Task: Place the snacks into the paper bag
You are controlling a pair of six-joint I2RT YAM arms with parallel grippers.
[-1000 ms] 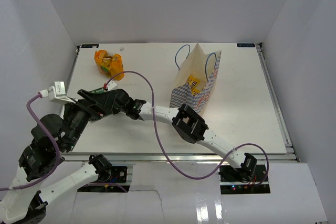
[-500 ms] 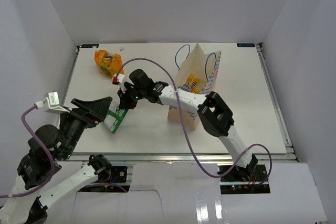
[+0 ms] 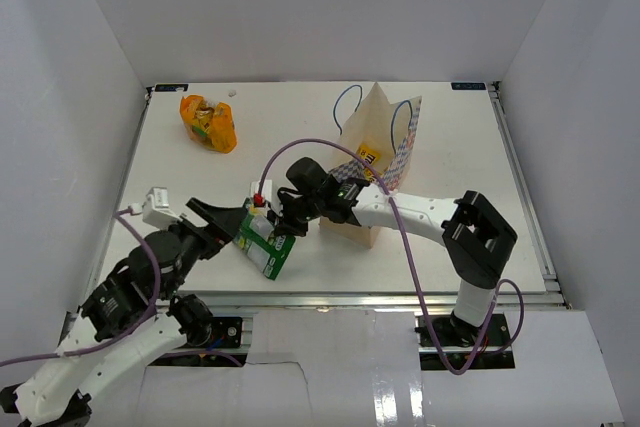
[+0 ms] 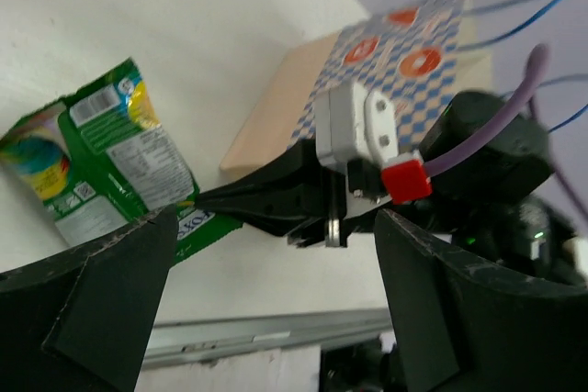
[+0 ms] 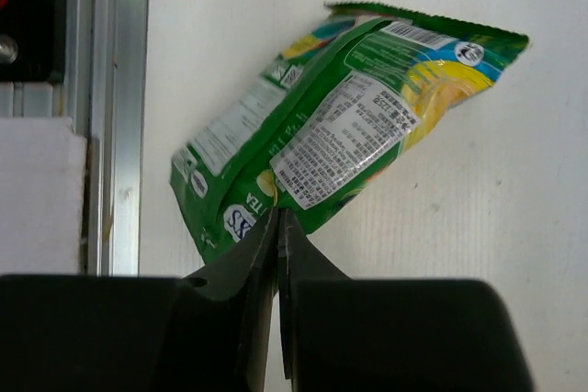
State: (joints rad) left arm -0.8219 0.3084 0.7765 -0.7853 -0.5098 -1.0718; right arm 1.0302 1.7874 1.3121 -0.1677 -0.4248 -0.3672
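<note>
The green snack packet (image 3: 266, 246) hangs low over the table's near edge, left of the paper bag (image 3: 385, 142). My right gripper (image 3: 284, 220) is shut on the packet's edge; in the right wrist view its fingers (image 5: 277, 219) pinch the green packet (image 5: 342, 144). My left gripper (image 3: 230, 219) is open and empty just left of the packet. In the left wrist view the packet (image 4: 101, 164), the right gripper (image 4: 220, 204) and the bag (image 4: 404, 52) show beyond my open left gripper (image 4: 276, 319). A yellow candy pack (image 3: 371, 156) lies inside the bag. The orange-yellow bag (image 3: 208, 122) lies at the far left.
The table's metal front rail (image 3: 330, 299) runs just below the packet. White walls close in the left, back and right sides. The right arm's purple cable (image 3: 405, 237) loops over the table in front of the bag.
My right gripper has carried the green packet rightward toward the bag and the near edge. My left arm has come down and follows beside it, open.
</note>
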